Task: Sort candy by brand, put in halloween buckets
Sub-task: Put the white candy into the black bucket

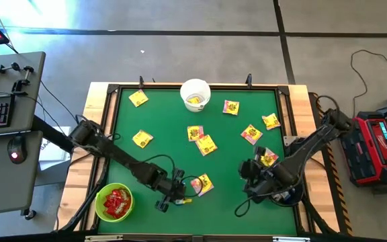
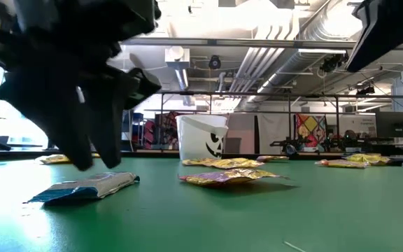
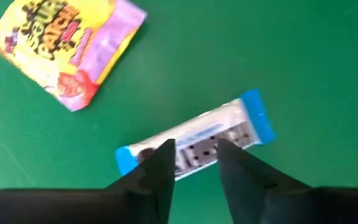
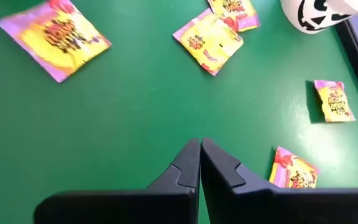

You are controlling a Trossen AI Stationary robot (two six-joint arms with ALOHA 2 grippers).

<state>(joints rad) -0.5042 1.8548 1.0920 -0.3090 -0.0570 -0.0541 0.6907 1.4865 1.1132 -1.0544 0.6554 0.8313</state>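
High view: my left hand (image 1: 178, 196) sits low at the near edge of the green surface (image 1: 166, 121), over a white-and-blue bar (image 1: 185, 199), with a yellow packet (image 1: 202, 183) just beside it; the green bucket (image 1: 113, 202) of red packets stands at the near left corner, the white bucket (image 1: 195, 94) at the far edge, and the right hand (image 1: 243, 164) hangs near the near right corner, where I cannot make out a third bucket under that arm. Other yellow packets lie scattered across the middle and far right of the surface. Low view: the bar (image 2: 84, 188) lies flat on the surface, one end slightly lifted, with the dark left hand (image 2: 93, 140) directly above it; I judge that a descent too shallow would only pinch the wrapper's crimp and let the bar slide out. Left wrist view: the two fingers (image 3: 160, 168) are over the bar (image 3: 194, 142), spaced roughly along its length, partly closed but with a gap on each side, so nothing is gripped yet; because the bar lies at an angle to the fingers, closing may twist it or push it toward the nearby yellow packet (image 3: 67, 46). Right wrist view: the right hand (image 4: 200, 155) is fully closed on nothing above bare green, with yellow packets (image 4: 53, 31) and the white bucket (image 4: 325, 12) ahead; it would have to open before any pick.
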